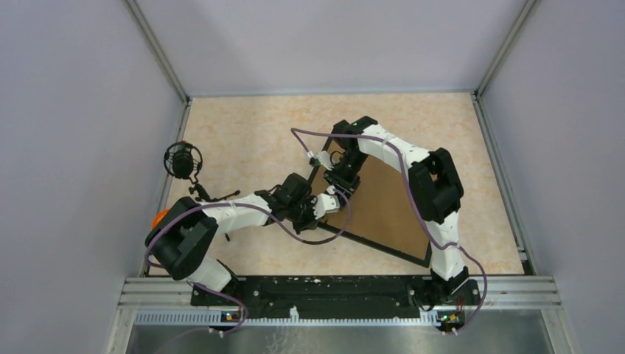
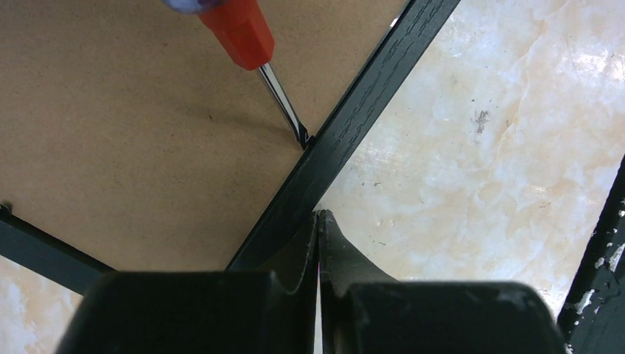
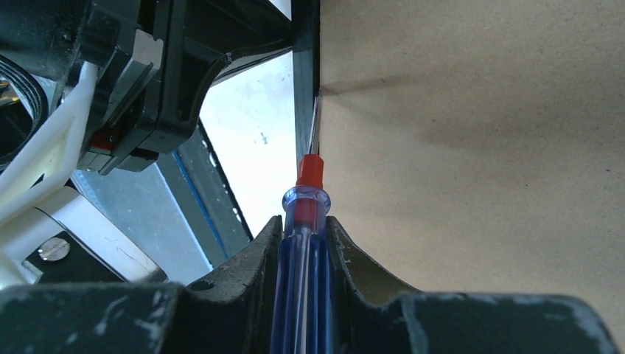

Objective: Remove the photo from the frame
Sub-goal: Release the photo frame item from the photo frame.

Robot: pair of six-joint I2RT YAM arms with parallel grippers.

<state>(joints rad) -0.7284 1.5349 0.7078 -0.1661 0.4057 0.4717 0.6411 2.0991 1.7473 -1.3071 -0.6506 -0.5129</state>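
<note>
- On the beige, marble-patterned table, right of centre: the frame, a thin black rectangle lying back-up, turned at an angle to the table edges.
- Filling its back: a brown backing board, flat, matt and slightly fibrous. The photo hidden in every view.
- At the frame's left side: right gripper, jaws clamped on the handle of a screwdriver.
- From the right wrist only: round handle of clear blue plastic with a red collar at its front, black fingers hugging both sides.
- From the left wrist only: slim steel shaft, dark flat tip set at the seam between board and black rail; faint wood-grain texture on that rail.
- Just nearer along the same rail: left gripper, jaws pressed together, nothing seen between them, tips at the rail's outer edge.
- From the top view only: the frame's whole outline, and a round black microphone on a stand at the table's left edge.
</note>
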